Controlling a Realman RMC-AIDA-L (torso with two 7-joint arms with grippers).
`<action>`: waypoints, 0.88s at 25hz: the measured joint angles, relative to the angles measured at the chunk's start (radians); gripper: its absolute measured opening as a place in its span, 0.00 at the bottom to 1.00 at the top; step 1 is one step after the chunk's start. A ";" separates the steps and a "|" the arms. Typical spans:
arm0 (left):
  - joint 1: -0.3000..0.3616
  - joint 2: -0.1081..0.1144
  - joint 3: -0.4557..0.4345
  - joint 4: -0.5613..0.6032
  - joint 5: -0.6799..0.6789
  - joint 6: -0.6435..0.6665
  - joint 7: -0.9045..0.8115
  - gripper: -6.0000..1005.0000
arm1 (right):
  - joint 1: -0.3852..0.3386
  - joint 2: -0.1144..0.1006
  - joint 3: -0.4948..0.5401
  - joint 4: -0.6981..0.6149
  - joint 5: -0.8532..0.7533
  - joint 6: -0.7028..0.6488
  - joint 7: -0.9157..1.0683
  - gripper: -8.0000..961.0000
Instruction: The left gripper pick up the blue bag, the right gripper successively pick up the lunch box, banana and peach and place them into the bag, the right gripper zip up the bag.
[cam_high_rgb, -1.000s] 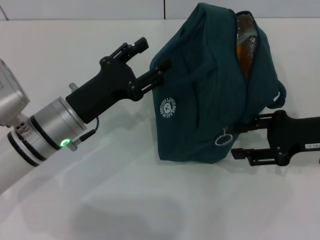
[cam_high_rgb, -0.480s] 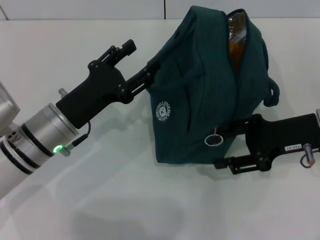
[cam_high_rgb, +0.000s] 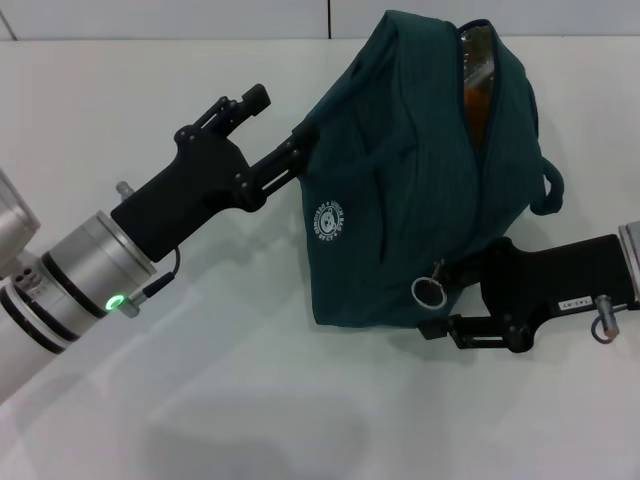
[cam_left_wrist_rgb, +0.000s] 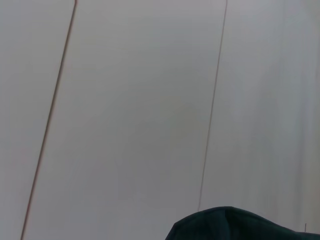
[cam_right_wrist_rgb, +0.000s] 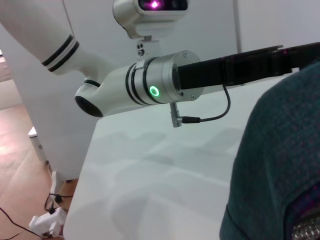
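Note:
The blue bag (cam_high_rgb: 400, 190) stands tilted on the white table (cam_high_rgb: 250, 400), its round white logo (cam_high_rgb: 329, 220) facing me. My left gripper (cam_high_rgb: 298, 150) is open and presses against the bag's left edge. A narrow gap at the top of the zipper shows silver lining and a strip of orange, probably the banana (cam_high_rgb: 478, 100). The lunch box and the peach are hidden. My right gripper (cam_high_rgb: 448, 280) sits against the bag's lower right corner, right beside the metal ring pull (cam_high_rgb: 428, 291). In the left wrist view only the top of the bag (cam_left_wrist_rgb: 235, 225) shows. The right wrist view shows bag fabric (cam_right_wrist_rgb: 280, 160).
One padded handle (cam_high_rgb: 548, 190) hangs off the bag's right side. The right wrist view shows the left arm's silver wrist with its green light (cam_right_wrist_rgb: 154, 91), the table's edge (cam_right_wrist_rgb: 85, 165) and cables on the floor (cam_right_wrist_rgb: 47, 220) beyond. Wall panels (cam_left_wrist_rgb: 150, 100) fill the left wrist view.
The bag and my left gripper shifted left, then held still. The right gripper moved left and nearer along the bag's lower edge, the ring pull went with it, and the zipper gap narrowed.

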 joint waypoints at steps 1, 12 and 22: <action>0.002 0.000 0.000 0.000 -0.002 0.000 0.000 0.75 | 0.000 0.000 -0.003 0.003 0.000 0.001 0.003 0.58; 0.009 0.000 0.003 -0.002 -0.009 -0.001 0.000 0.75 | -0.002 -0.005 -0.025 0.003 -0.002 0.052 0.058 0.30; 0.057 0.003 0.000 -0.007 -0.013 0.008 0.014 0.75 | -0.038 -0.010 -0.016 -0.036 0.102 0.049 -0.038 0.13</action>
